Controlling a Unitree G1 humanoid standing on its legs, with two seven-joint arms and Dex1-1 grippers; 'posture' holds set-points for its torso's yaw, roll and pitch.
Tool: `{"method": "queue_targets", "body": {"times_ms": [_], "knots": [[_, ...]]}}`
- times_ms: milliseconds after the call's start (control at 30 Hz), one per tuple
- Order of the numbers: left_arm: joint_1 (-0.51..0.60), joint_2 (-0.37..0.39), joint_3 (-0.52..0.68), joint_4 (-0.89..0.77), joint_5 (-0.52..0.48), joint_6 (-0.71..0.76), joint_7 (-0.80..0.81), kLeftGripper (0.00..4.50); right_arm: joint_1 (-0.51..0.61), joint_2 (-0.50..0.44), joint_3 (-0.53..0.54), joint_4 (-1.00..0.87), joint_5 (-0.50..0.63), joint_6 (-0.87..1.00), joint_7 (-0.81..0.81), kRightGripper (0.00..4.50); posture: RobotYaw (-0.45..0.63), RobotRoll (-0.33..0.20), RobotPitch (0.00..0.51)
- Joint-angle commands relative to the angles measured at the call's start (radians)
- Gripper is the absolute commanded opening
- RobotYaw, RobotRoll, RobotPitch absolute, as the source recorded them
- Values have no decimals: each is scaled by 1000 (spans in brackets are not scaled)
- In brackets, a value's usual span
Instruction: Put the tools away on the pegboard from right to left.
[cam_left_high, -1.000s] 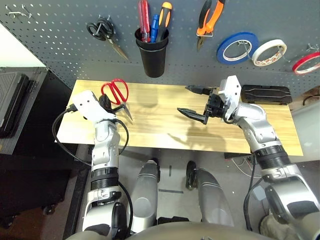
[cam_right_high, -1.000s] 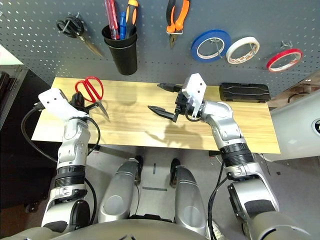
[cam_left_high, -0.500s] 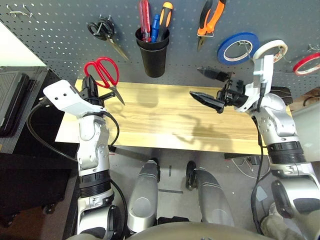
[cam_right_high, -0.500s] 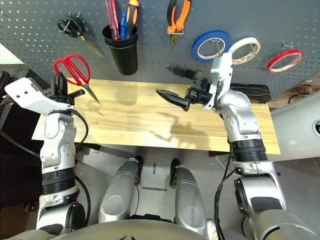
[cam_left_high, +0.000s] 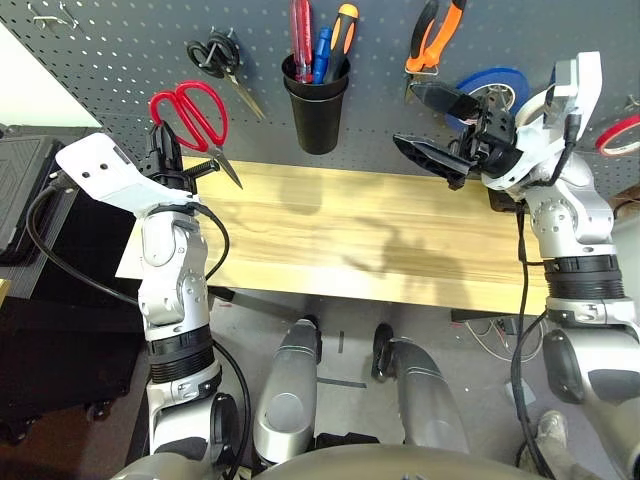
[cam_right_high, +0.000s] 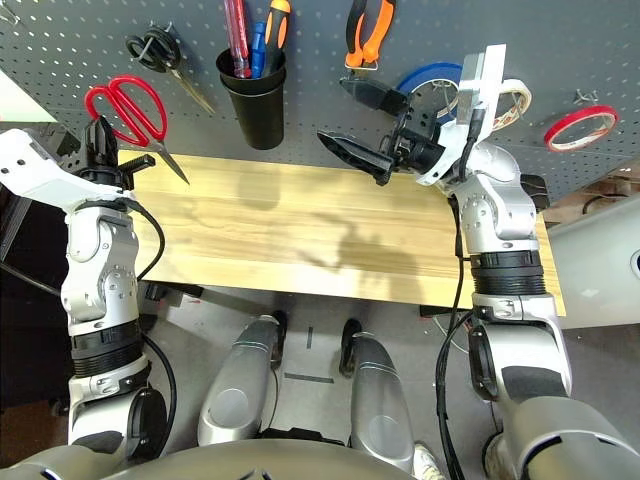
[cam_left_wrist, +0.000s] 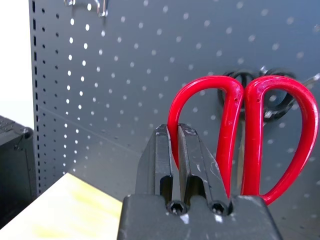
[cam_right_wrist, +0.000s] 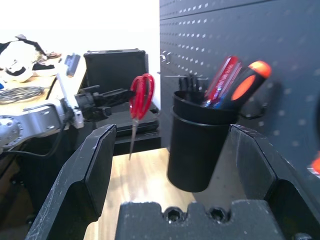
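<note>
No text, label, brand, number or sign can be read anywhere in these views. The pegboard (cam_left_high: 130, 50) carries only plain rows of holes. The red-handled scissors (cam_left_wrist: 250, 135) show bare handles, and the black cup holder (cam_right_wrist: 197, 145) may bear some mark, but nothing there is legible.

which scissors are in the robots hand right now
The red-handled scissors, clamped in the left hand in front of the pegboard; the black-handled scissors hang on a hook.

Two scissors (cam_left_high: 190, 110), three tape rolls (cam_right_high: 578, 127)
</note>
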Motion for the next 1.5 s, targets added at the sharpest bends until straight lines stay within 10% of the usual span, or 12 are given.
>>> {"method": "queue_targets", "body": {"times_ms": [33, 600, 1500], "knots": [[17, 1, -4, -44, -18, 14, -15, 38, -15, -21, -20, 6, 18, 16, 24, 4500, 301, 0, 253], [37, 9, 0, -148, -92, 67, -44, 38, -66, -39, -17, 42, 9, 27, 43, 4500, 319, 0, 257], [-162, 82, 3, 155, -58, 14, -105, 38, -94, -21, -26, 22, 9, 30, -5, 4500, 281, 0, 241]]}}
